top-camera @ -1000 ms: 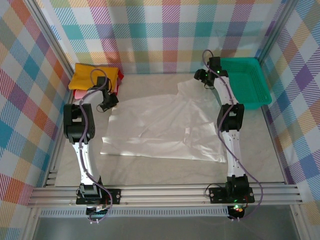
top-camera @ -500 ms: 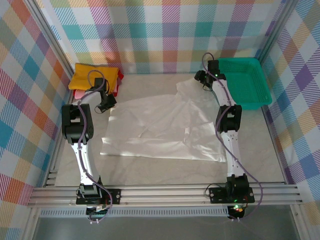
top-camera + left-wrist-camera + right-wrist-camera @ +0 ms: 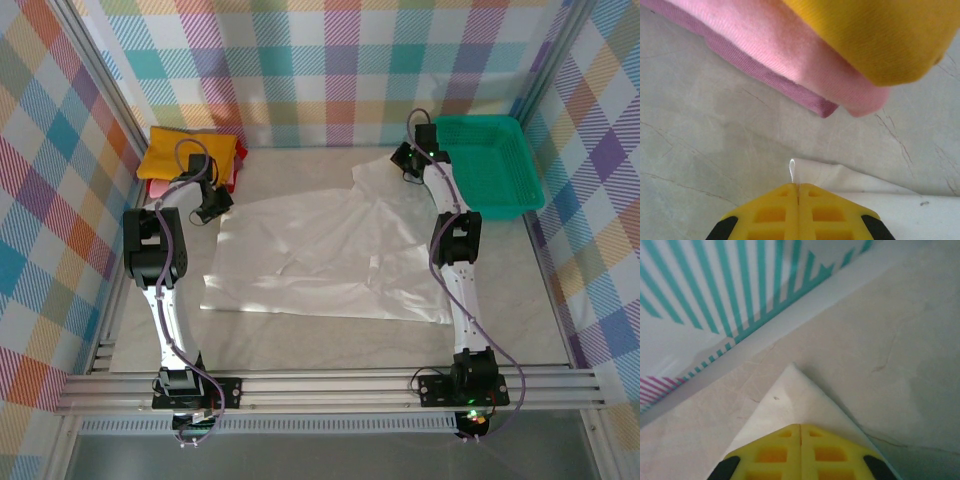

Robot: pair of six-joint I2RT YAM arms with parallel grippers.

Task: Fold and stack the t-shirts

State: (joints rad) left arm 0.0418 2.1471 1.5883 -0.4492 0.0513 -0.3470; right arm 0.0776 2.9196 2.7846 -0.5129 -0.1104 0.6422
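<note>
A white t-shirt (image 3: pixel 320 250) lies spread flat across the middle of the table. My left gripper (image 3: pixel 222 205) is at its far left corner, shut on a thin fold of the white cloth (image 3: pixel 840 177) that pokes out past the closed yellow jaws (image 3: pixel 798 186). My right gripper (image 3: pixel 400 160) is at the shirt's far right corner, jaws closed (image 3: pixel 800 426) on the pointed white corner (image 3: pixel 790 395). Folded t-shirts are stacked at the back left: mustard-yellow (image 3: pixel 190 155) on top, pink (image 3: pixel 232 172) and red (image 3: pixel 150 187) below. The left wrist view has the yellow (image 3: pixel 880 35) and pink (image 3: pixel 790 60) folds just ahead.
A green plastic basket (image 3: pixel 495 160) stands at the back right, close beside my right arm. Plaid walls enclose the table on three sides; the back wall's base (image 3: pixel 740 335) runs just beyond the right gripper. Aluminium rails (image 3: pixel 330 385) line the near edge.
My right gripper has closed on the shirt's far right corner after lowering slightly. The left gripper stayed shut and shifted a little toward the folded stack.
</note>
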